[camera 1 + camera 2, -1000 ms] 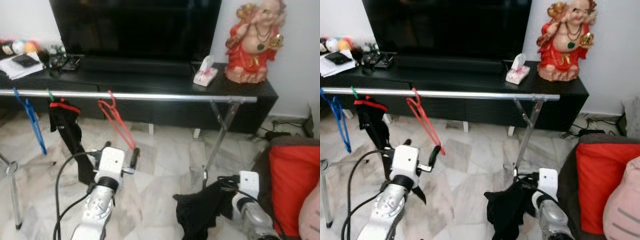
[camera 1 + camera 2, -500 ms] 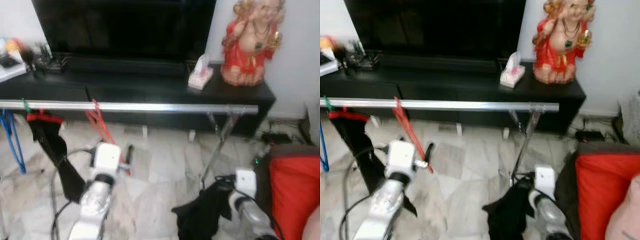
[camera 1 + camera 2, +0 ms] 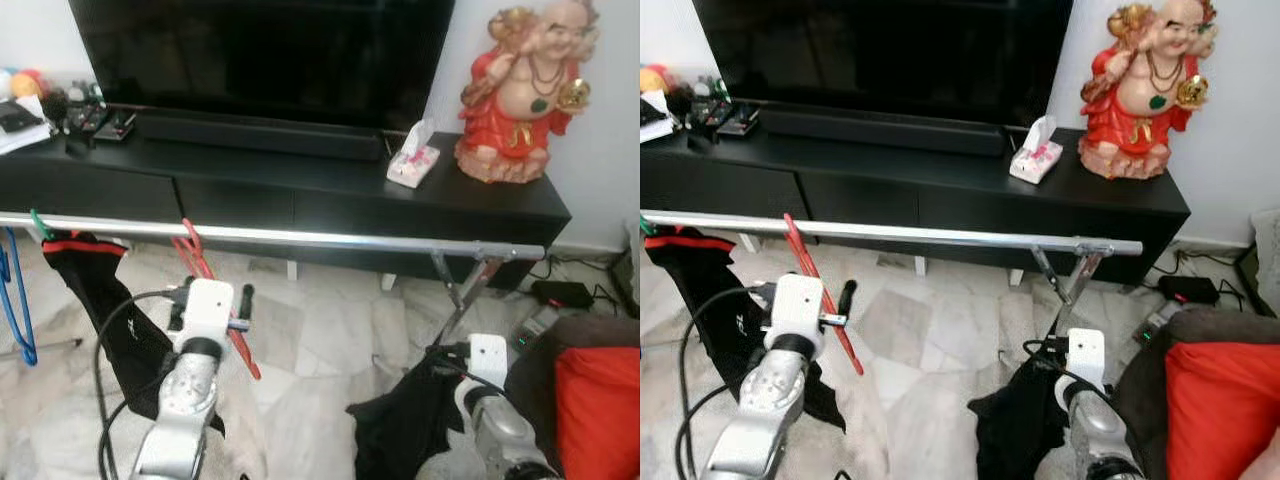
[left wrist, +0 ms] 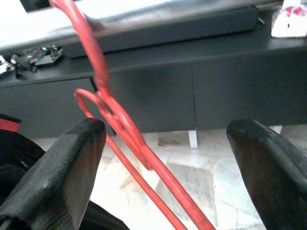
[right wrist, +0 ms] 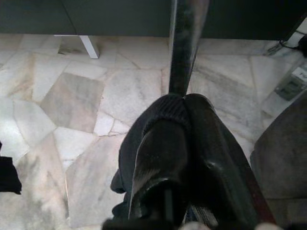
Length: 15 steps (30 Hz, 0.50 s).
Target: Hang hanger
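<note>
Left eye view shows one red hanger hooked on the silver rail, with one blue hanger far to the left. The left gripper is spread wide, one finger on each side of the red hanger, not touching it. The right gripper is pressed together, pinching one black cloth low near the floor.

A: Where are the head cameras looking?
B: Both are peering forward and down from above, sharing the metal rail and the TV cabinet.
A: And the wrists?
B: The left is looking close along its fingers toward the cabinet; the right is facing the marble floor.
</note>
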Motion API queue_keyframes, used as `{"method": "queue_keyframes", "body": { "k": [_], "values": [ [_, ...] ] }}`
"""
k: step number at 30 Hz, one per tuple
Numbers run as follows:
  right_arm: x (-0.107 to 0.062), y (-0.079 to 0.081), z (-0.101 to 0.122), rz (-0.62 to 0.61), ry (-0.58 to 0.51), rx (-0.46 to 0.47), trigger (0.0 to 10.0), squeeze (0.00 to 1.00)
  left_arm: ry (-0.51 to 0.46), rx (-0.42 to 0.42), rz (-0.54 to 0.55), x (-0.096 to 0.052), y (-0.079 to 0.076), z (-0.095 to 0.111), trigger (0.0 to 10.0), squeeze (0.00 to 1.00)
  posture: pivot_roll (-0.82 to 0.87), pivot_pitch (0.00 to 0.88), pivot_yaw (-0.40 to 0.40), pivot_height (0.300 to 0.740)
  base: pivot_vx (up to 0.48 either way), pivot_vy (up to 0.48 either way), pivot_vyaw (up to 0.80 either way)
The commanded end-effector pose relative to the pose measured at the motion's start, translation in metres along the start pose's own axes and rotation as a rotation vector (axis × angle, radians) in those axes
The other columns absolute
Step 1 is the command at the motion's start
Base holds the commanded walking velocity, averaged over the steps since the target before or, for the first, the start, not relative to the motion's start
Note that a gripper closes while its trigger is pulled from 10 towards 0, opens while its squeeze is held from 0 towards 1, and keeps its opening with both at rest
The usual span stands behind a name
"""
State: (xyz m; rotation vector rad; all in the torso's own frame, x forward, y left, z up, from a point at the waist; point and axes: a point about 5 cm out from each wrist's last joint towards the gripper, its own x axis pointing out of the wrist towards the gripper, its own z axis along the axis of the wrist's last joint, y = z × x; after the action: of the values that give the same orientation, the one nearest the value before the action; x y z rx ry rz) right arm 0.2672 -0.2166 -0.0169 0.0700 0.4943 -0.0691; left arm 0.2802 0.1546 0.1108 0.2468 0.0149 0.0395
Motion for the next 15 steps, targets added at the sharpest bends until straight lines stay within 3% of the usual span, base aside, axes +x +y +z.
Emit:
{"method": "queue_keyframes", "body": {
  "k": [1, 6, 8, 15],
  "values": [
    [0.001, -0.002, 0.006, -0.004, -0.021, -0.004, 10.0, 0.0, 0.035, 0.001, 0.027, 0.003, 0.002, -0.002, 10.0, 0.0, 0.08, 0.0, -0.067, 0.716, 0.0, 0.0, 0.0],
    [0.002, -0.002, 0.007, -0.004, -0.024, -0.003, 10.0, 0.0, 0.083, -0.018, 0.077, 0.012, 0.004, -0.004, 10.0, 0.0, 0.08, 0.0, -0.072, 0.716, 0.0, 0.0, 0.0],
    [0.002, -0.002, 0.008, -0.003, -0.025, -0.003, 10.0, 0.0, 0.135, -0.053, 0.094, 0.022, 0.001, -0.008, 10.0, 0.0, 0.08, 0.0, -0.074, 0.716, 0.0, 0.0, 0.0],
    [0.003, -0.001, 0.009, 0.0, -0.029, -0.004, 10.0, 0.0, 0.163, -0.138, 0.056, 0.047, -0.011, -0.007, 10.0, 0.0, 0.07, 0.0, -0.076, 0.716, 0.0, 0.0, 0.0]
  ]
}}
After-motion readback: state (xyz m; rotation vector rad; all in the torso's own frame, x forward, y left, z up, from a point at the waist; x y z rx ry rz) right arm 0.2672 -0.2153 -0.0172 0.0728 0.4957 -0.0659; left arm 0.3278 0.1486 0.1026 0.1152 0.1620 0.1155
